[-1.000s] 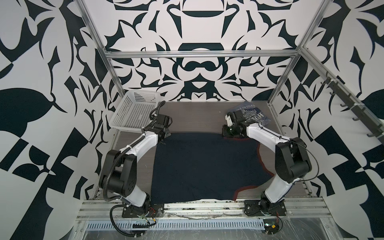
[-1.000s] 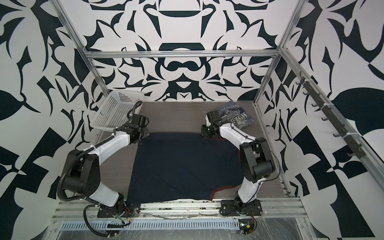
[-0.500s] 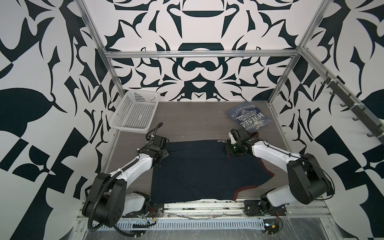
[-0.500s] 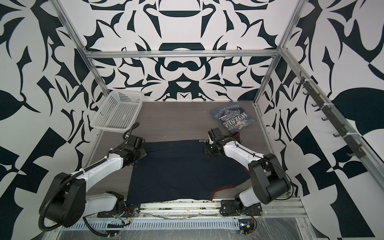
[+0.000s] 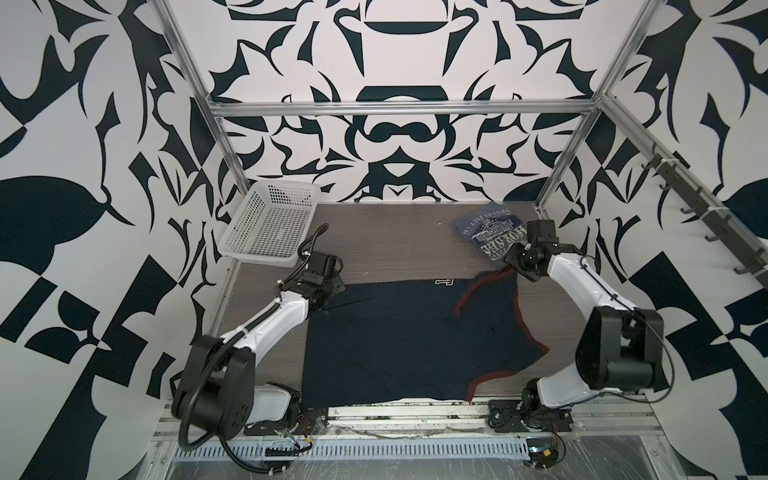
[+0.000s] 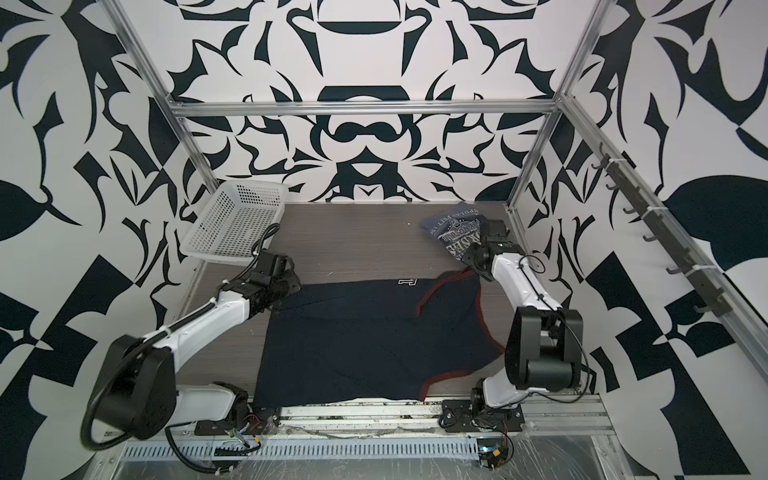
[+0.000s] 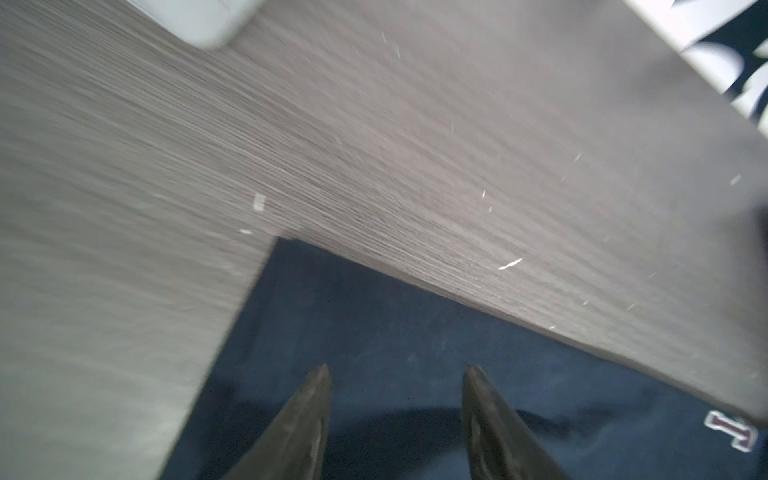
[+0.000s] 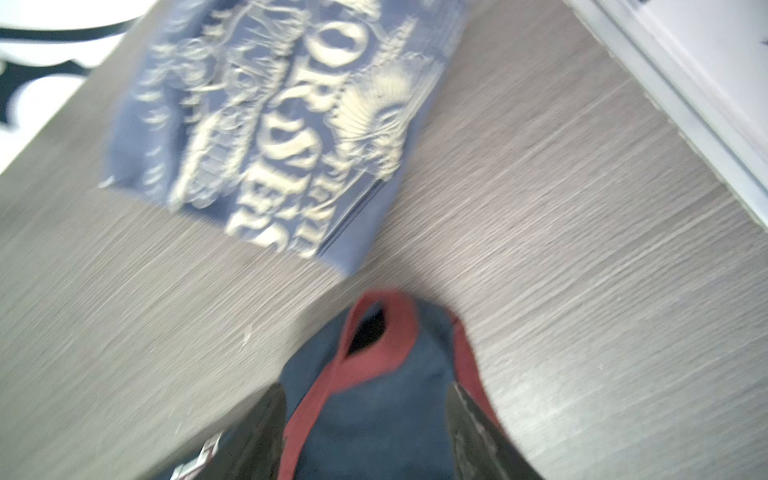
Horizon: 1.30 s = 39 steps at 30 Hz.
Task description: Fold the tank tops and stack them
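The large navy cloth tank top with red trim [image 5: 415, 340] lies flat on the grey wood-grain bench [image 5: 395, 237], its far edge running left to right. The left claw [image 7: 397, 370] hovers, jaws apart and empty, over the far-left corner. The right claw [image 8: 365, 388], also parted, straddles the far-right strap. The folded slate-blue printed tank top [image 5: 484, 232] sits just beyond, nearer the right arm.

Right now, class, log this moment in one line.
navy top: flat | left hand: open over corner | right hand: open over strap | blue top: far right
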Available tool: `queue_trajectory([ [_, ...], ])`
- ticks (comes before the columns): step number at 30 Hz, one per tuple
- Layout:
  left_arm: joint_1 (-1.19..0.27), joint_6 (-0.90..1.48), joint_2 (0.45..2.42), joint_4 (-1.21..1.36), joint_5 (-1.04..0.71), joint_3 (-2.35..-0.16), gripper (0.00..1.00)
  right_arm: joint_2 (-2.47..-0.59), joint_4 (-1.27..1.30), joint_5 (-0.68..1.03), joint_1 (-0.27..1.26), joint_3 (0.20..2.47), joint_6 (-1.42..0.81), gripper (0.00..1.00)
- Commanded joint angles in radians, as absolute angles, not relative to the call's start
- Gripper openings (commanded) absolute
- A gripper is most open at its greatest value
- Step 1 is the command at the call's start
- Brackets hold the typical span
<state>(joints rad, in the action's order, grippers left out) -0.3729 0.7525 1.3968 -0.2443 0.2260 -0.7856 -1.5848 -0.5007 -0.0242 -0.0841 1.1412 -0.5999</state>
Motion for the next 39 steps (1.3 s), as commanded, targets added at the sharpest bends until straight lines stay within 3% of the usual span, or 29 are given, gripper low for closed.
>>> queue_trajectory([
  [1,-0.376,0.728,1.472,-0.235,0.153,-0.808,0.54,-1.672,-0.534,0.013,-0.087,1.213,-0.656,0.64],
  [8,-0.375,0.725,1.556,-0.210,0.160,-0.789,0.56,-1.842,-0.484,0.140,-0.106,1.283,-0.696,0.64],
  [15,-0.374,0.752,1.589,-0.221,0.229,-0.759,0.57,-1.810,-0.432,0.110,-0.142,1.182,-0.703,0.20],
  [21,-0.362,0.785,1.594,-0.213,0.276,-0.737,0.58,-1.685,-0.377,0.097,-0.217,1.063,-0.682,0.00],
  [33,-0.342,0.819,1.584,-0.164,0.211,-0.673,0.58,-1.446,-0.219,0.152,-0.233,0.771,-0.623,0.02],
  [35,-0.342,0.806,1.576,-0.168,0.202,-0.666,0.58,-1.446,-0.223,0.138,-0.236,0.753,-0.626,0.26],
  [37,-0.343,0.794,1.565,-0.175,0.198,-0.660,0.58,-1.447,-0.243,0.135,-0.251,0.744,-0.641,0.44],
  [39,-0.344,0.780,1.551,-0.180,0.194,-0.659,0.58,-1.442,-0.258,0.173,-0.277,0.747,-0.655,0.50],
])
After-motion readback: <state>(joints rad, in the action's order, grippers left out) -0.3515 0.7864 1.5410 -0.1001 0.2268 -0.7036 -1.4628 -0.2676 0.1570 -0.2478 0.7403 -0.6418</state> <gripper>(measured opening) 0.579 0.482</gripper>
